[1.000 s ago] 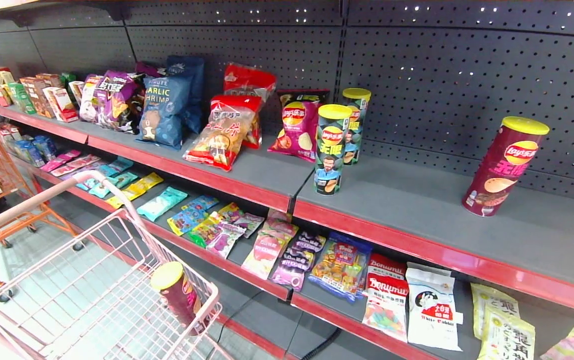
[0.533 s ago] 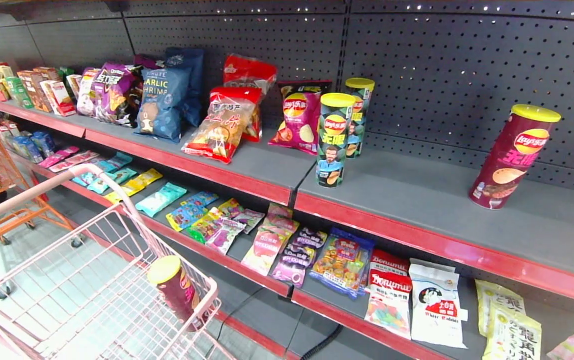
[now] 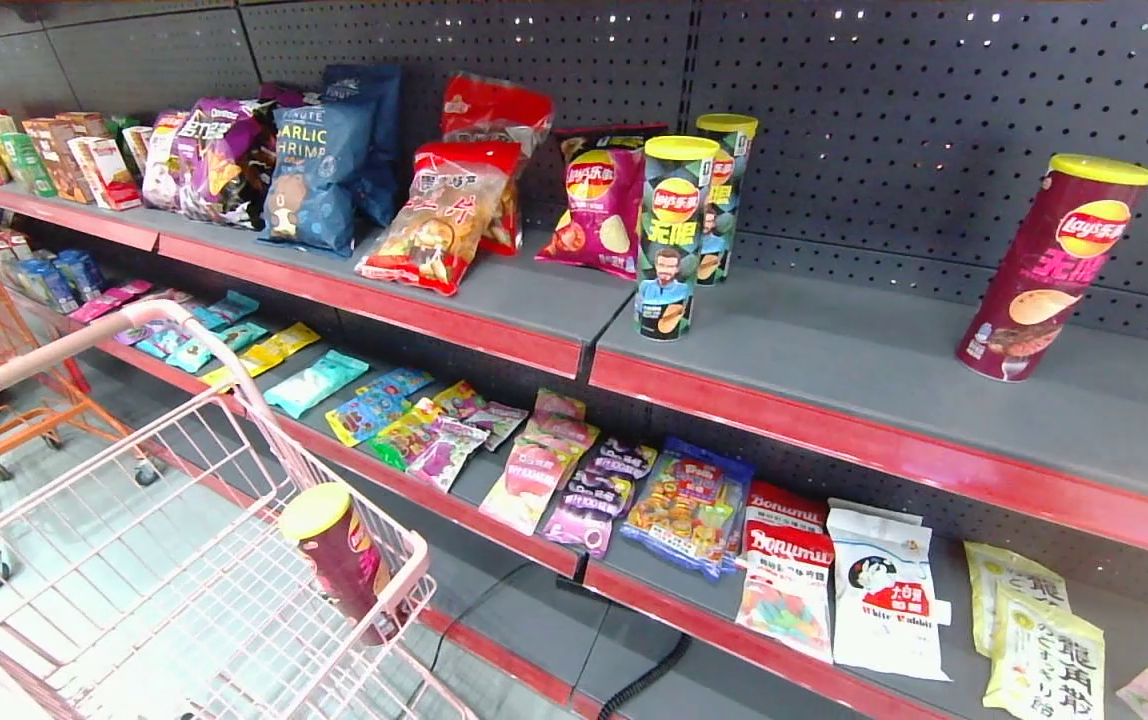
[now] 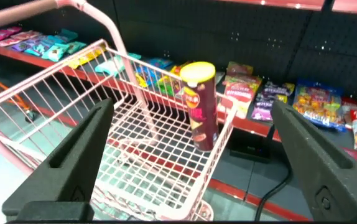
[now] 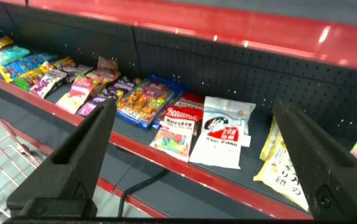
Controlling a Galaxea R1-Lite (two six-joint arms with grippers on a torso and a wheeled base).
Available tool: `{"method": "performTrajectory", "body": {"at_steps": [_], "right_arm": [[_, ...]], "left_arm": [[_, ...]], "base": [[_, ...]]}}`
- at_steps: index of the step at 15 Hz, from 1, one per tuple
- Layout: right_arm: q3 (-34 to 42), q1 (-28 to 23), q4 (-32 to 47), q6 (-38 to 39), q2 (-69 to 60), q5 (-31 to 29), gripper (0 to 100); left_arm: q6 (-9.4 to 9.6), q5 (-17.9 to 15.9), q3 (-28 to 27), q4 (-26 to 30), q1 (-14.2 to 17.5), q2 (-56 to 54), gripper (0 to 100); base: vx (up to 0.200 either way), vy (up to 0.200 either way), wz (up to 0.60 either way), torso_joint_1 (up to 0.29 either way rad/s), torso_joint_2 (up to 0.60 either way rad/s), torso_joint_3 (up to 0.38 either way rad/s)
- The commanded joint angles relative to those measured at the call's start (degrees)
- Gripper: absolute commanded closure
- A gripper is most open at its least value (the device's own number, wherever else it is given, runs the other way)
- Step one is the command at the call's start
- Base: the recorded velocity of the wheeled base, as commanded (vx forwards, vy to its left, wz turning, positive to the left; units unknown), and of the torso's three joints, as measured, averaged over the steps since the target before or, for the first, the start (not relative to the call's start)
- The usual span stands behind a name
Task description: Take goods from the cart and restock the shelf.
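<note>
- Head view: a pink cart (image 3: pixel 54 352) stands before the shelf (image 3: pixel 834 350). One maroon can (image 3: pixel 339 550) with a yellow lid stands upright in the cart's corner nearest the shelf. On the upper board, a matching can on the shelf (image 3: pixel 1049 270) stands at the right, well apart from two green cans (image 3: pixel 672 240) and the chip bags (image 3: pixel 444 220) to their left.
- Left wrist view: the left gripper (image 4: pixel 192 107) hangs above the cart (image 4: pixel 113 34) with its fingers spread wide and nothing between them. The maroon can (image 4: pixel 202 102) stands beyond it, against the cart's wire wall.
- Right wrist view: the right gripper (image 5: pixel 194 107) is likewise spread and empty, over the lower board (image 5: pixel 185 171), where candy bags (image 5: pixel 144 99) and a white bag (image 5: pixel 223 134) lie flat.
</note>
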Motion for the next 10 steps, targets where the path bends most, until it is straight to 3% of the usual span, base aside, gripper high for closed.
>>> {"method": "performTrajectory", "body": {"at_steps": [1,7,8,9,10], "right_arm": [[0.0,0.0,0.0,0.0,0.1,0.0,0],[0.0,0.0,0.0,0.0,0.1,0.0,0],[0.0,0.0,0.0,-0.1,0.1,0.0,0],[0.0,0.0,0.0,-0.1,0.1,0.0,0],[0.0,0.0,0.0,-0.2,0.1,0.1,0]], "left_arm": [[0.01,0.0,0.0,0.0,0.0,0.0,0],[0.10,-0.5,0.0,-0.2,0.0,0.0,0],[-0.08,-0.9,-3.9,-0.5,0.0,1.8,0],[-2.71,0.8,-18.8,-0.5,-0.5,17.4,0],[-10.54,1.7,-30.4,-0.8,-0.5,28.7,0]], "base": [[0.000,0.000,0.00,-0.207,0.52,0.325],[0.000,0.000,0.00,-0.194,0.54,0.349],[0.000,0.000,0.00,-0.173,0.52,0.354],[0.000,0.000,0.00,-0.173,0.52,0.349],[0.000,0.000,0.00,-0.110,0.37,0.261]]}}
